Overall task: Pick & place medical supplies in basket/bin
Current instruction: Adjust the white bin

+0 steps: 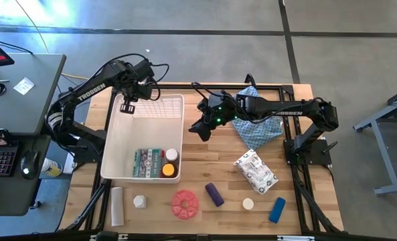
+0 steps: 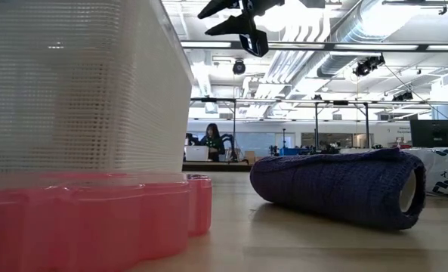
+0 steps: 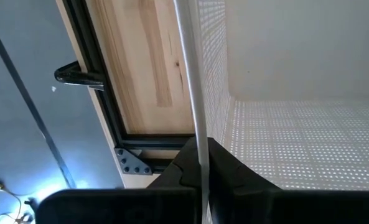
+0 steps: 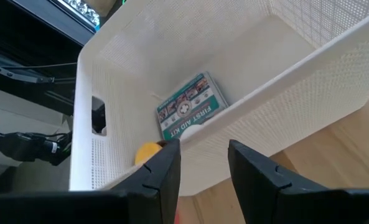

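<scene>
The left tool (image 1: 126, 106) is sitting at the far left corner of the white bin (image 1: 110, 144), its fingers (image 3: 231, 171) pinched tight on the bin's rim, one inside the wall and one outside. The bin is resting on the left half of the wooden worktop (image 1: 205, 150). Inside it, at the near end, a green-white first aid packet (image 1: 146, 163) is lying flat, with a white-capped jar (image 1: 172, 154) and a yellow-capped bottle (image 1: 168, 170) just beside it.

In front of the bin, a white tube (image 1: 117, 205) and a small white jar (image 1: 139, 201) are lying on the worktop, then a red disc (image 1: 184, 204) and a purple cylinder (image 1: 214, 194).

The right tool (image 1: 201, 128) is hovering just beside the bin's right wall, above the worktop, its fingers (image 4: 162, 171) standing partly apart with nothing between them.

Farther right, a white printed packet (image 1: 256, 171) is lying near a blue patterned cloth (image 1: 255, 130). Another small white jar (image 1: 248, 203) and a blue cylinder (image 1: 277, 209) are resting near the front edge.
</scene>
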